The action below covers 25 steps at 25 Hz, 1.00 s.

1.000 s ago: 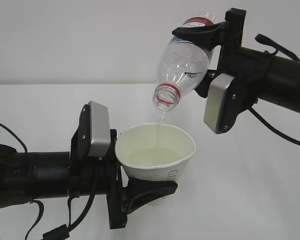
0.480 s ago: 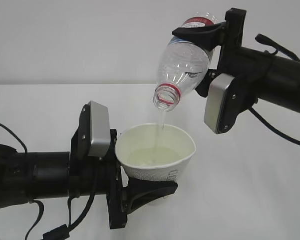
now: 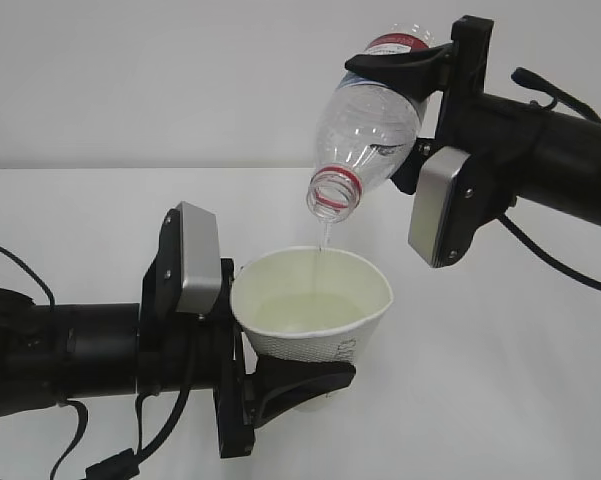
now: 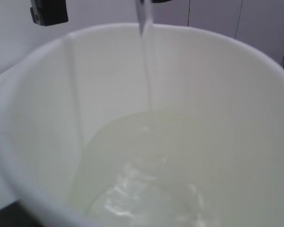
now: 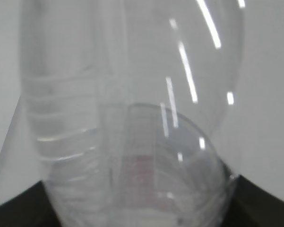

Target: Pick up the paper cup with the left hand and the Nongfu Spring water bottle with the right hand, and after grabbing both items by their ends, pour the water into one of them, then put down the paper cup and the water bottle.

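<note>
In the exterior view my left gripper (image 3: 302, 385) is shut on the base of the white paper cup (image 3: 320, 335), which stands upright above the table. The cup holds a shallow pool of water (image 3: 305, 312). Above it my right gripper (image 3: 405, 110) is shut on the bottom end of the Nongfu Spring water bottle (image 3: 365, 125), tilted mouth-down with its red neck ring over the cup. A thin stream (image 3: 325, 236) falls from the mouth. The left wrist view is filled by the cup's inside (image 4: 217, 94) and the stream (image 4: 146, 71). In the right wrist view the clear bottle (image 5: 132, 118) fills the frame.
A white table (image 3: 500, 390) lies under both arms, with a plain pale wall (image 3: 160, 80) behind. The left arm's wrist block (image 3: 195, 260) sits close to the cup's rim. Nothing else stands on the table in view.
The stream from the bottle has grown thinner and the water in the cup stands a little higher. Neither arm has visibly moved.
</note>
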Each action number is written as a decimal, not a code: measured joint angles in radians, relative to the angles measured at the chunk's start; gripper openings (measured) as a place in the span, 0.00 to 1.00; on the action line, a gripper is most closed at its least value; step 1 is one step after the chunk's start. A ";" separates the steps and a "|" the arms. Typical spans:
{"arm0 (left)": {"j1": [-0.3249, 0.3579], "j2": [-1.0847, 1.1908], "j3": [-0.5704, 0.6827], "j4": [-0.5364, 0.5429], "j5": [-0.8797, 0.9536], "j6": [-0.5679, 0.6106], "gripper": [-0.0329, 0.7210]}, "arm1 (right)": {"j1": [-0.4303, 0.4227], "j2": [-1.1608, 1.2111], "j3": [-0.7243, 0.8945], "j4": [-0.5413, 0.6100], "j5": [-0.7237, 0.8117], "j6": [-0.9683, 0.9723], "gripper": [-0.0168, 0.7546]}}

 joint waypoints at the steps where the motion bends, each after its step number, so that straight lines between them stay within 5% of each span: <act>1: 0.000 0.000 0.000 0.000 0.000 0.000 0.70 | 0.000 0.000 0.000 0.000 0.000 0.000 0.65; 25: 0.000 0.000 0.000 0.000 0.003 0.000 0.70 | 0.000 0.000 0.000 0.010 -0.004 -0.018 0.65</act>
